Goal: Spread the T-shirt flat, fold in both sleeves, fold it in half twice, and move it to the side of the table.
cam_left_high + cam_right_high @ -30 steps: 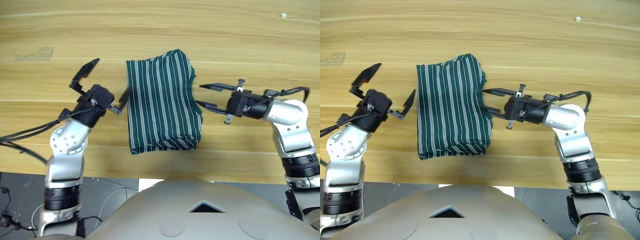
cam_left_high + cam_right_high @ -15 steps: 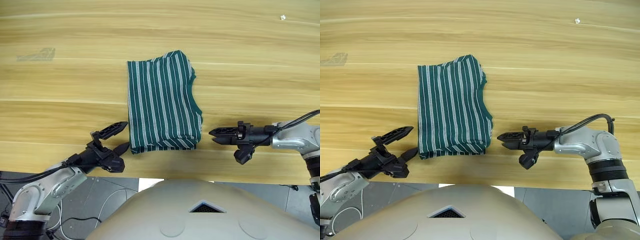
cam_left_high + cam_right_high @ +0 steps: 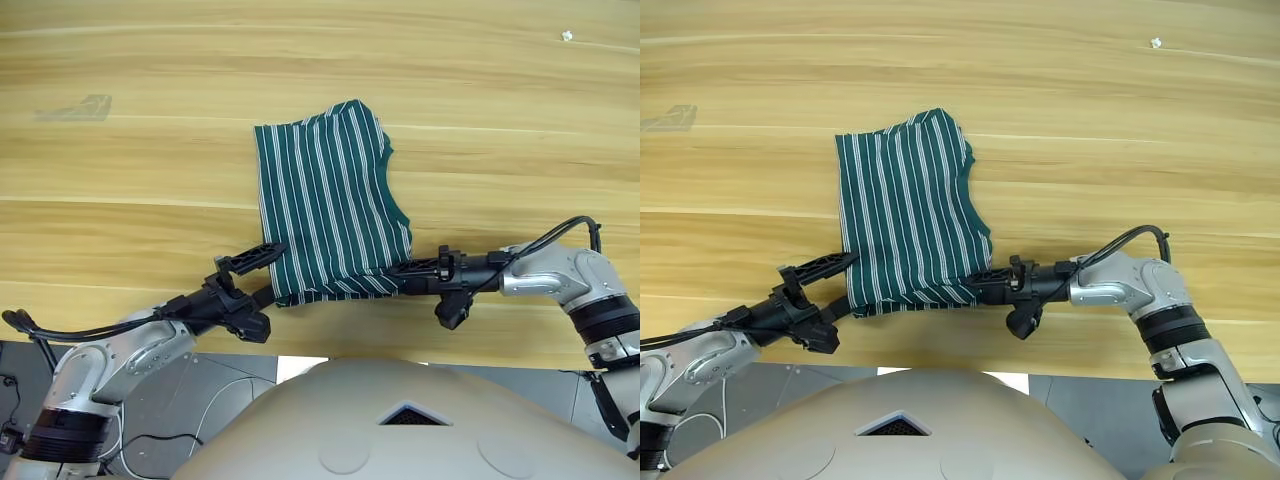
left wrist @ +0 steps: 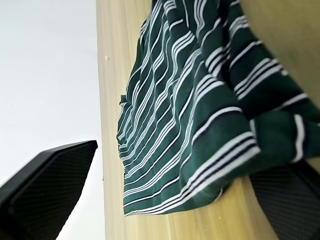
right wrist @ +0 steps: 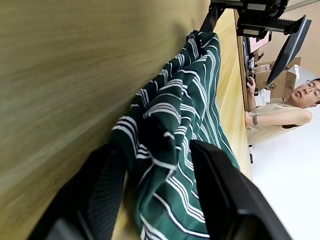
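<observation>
Two hands work the near edge of the striped green T-shirt (image 3: 325, 200), which lies folded to a narrow rectangle on the tabletop (image 3: 500, 100), close to the robot. From the head views, the left hand (image 3: 262, 278) stands open astride the near-left corner, and the right hand (image 3: 398, 270) is at the near-right corner.

The left wrist view puts one finger under the drooping corner and the other well above it, with no grip yet.

The right wrist view has both fingers astride a bunch of hem, not yet closed on it.

The next half-fold likely wants both hands clamped on every layer first. Both corners should then rise level and travel together, hem taut, so nothing skews.
</observation>
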You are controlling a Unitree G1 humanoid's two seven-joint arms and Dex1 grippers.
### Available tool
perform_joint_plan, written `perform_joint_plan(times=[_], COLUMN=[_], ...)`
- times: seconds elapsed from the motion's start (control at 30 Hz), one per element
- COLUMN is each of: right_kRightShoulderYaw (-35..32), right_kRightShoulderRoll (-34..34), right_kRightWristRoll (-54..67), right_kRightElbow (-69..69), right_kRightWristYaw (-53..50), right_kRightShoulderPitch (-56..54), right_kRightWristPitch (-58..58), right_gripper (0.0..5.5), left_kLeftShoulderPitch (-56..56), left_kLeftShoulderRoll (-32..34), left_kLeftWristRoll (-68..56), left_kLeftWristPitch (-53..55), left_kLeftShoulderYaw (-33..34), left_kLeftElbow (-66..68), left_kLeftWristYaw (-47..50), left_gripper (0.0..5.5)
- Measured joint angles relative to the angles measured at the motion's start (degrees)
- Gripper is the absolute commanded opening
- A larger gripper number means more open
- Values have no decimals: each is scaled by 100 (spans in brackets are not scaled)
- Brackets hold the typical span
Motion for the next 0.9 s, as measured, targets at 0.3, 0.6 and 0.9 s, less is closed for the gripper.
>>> perform_joint_plan(times=[0.3, 0.6, 0.9], right_kRightShoulderYaw=[157, 266, 380], right_kRightShoulderRoll=[-111, -145, -72], right_kRightWristRoll=[156, 179, 265], right_kRightElbow=[-78, -83, 21], right_kRightWristYaw=[-10, -11, -16], right_kRightShoulderPitch=[65, 87, -38], right_kRightWristPitch=[209, 347, 498], right_gripper=[164, 7, 0], left_kLeftShoulderPitch=[44, 17, -36], left_kLeftShoulderRoll=[22, 53, 72], left_kLeftWristRoll=[5, 49, 51], left_kLeftWristPitch=[104, 64, 101], left_kLeftShoulderYaw=[-210, -389, -500], left_kLeftElbow=[7, 124, 228], left_kLeftWristYaw=[5, 43, -48], left_gripper=[388, 242, 104])
